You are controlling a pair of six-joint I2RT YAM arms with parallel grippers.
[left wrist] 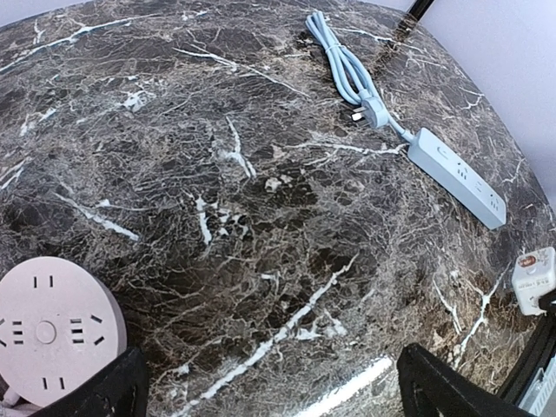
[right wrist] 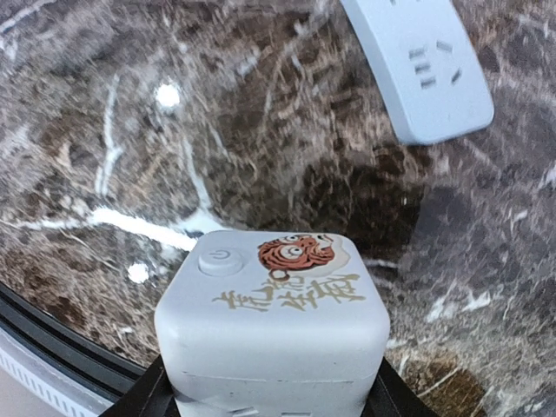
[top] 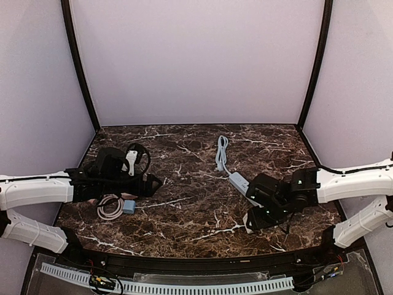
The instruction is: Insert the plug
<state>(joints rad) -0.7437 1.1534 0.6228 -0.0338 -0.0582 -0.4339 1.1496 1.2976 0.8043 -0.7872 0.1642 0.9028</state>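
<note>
Right wrist view: right gripper (right wrist: 269, 404) closed on the lower sides of a white cube plug (right wrist: 274, 321) bearing a power button and a tiger sticker, held near the socket end of the blue-grey power strip (right wrist: 421, 61) but apart from it. Left wrist view: left gripper (left wrist: 269, 391) with fingers (left wrist: 95, 391) spread wide, holding nothing, over the marble table (left wrist: 217, 174); round white socket (left wrist: 52, 330) just beside it, the strip's coiled cable (left wrist: 343, 65) at the far side.

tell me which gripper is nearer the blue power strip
Right. The right gripper, shut on the cube plug, sits just short of the blue power strip. The left gripper hangs open far over on the left, beside the round white socket.
</note>
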